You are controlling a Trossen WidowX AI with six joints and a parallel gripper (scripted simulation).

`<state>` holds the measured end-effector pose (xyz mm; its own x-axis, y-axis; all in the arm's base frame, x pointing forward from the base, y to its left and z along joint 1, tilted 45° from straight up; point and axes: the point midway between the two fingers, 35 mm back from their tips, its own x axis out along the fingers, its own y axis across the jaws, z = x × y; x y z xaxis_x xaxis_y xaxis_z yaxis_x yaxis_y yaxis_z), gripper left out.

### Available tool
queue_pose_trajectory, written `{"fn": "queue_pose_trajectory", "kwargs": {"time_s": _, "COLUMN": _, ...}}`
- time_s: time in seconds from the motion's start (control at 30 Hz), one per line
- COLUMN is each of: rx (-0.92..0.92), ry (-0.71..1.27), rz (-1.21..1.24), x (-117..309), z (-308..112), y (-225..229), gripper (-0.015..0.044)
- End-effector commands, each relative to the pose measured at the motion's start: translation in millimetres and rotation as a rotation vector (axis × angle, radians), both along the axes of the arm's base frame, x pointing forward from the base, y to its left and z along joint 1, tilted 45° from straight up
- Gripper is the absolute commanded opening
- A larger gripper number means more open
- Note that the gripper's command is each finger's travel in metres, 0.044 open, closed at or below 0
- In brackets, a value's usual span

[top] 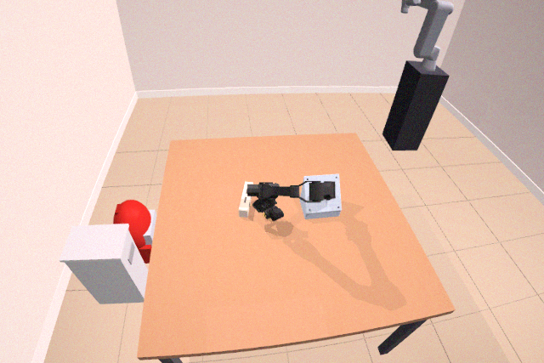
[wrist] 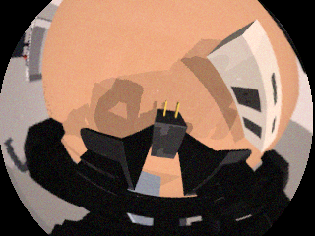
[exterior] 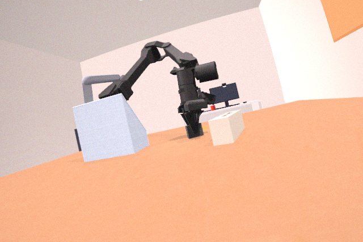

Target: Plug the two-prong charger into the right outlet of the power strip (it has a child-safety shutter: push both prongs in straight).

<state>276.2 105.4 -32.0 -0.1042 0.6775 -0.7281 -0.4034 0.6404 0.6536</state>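
Note:
My gripper (top: pixel 273 212) (exterior: pixel 194 132) (wrist: pixel 165 129) points down and is shut on the black two-prong charger (exterior: pixel 189 133) (wrist: pixel 168 142), one finger on each side of its body. The charger is level, at or just above the table top; I cannot tell which. Its two yellow prongs (wrist: pixel 171 108) stick out sideways, free of the fingers. The cream power strip (top: pixel 243 208) (exterior: pixel 221 132) (wrist: pixel 231 69) stands beside the gripper, apart from the charger, with dark slots on its upper face. In the top view the gripper hides most of the charger.
A pale blue-grey box (top: pixel 322 213) (exterior: pixel 102 131) stands under the arm's base on the wooden table (top: pixel 228 288) (exterior: pixel 187 198). The upper arm spans from this box to the gripper. Beyond the table are a white cabinet (top: pixel 99 242), a red figure (top: pixel 133 218) and another arm on a black pedestal (top: pixel 412 108).

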Motion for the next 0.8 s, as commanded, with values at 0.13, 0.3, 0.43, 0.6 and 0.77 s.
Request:
{"fn": "queue_pose_trajectory", "kwargs": {"time_s": 0.13, "rx": -0.004, "ry": -0.003, "rz": 0.001, "x": 1.9, "z": 19.3, "y": -21.5, "gripper": 0.0000}}
{"fn": "queue_pose_trajectory", "kwargs": {"time_s": 0.3, "rx": -0.002, "ry": 0.001, "rz": 0.001, "x": -0.2, "z": 33.7, "y": -37.3, "gripper": 0.0000}}
{"fn": "queue_pose_trajectory", "kwargs": {"time_s": 0.43, "rx": -0.002, "ry": 0.005, "rz": -0.003, "x": -1.1, "z": 34.3, "y": -39.9, "gripper": 0.0000}}
{"fn": "queue_pose_trajectory", "kwargs": {"time_s": 0.6, "rx": -0.005, "ry": 0.035, "rz": -0.035, "x": -0.1, "z": 26.5, "y": -43.4, "gripper": 0.0000}}
{"fn": "queue_pose_trajectory", "kwargs": {"time_s": 0.77, "rx": -0.008, "ry": 0.074, "rz": -0.077, "x": 0.8, "z": 16.3, "y": -47.8, "gripper": 0.0000}}
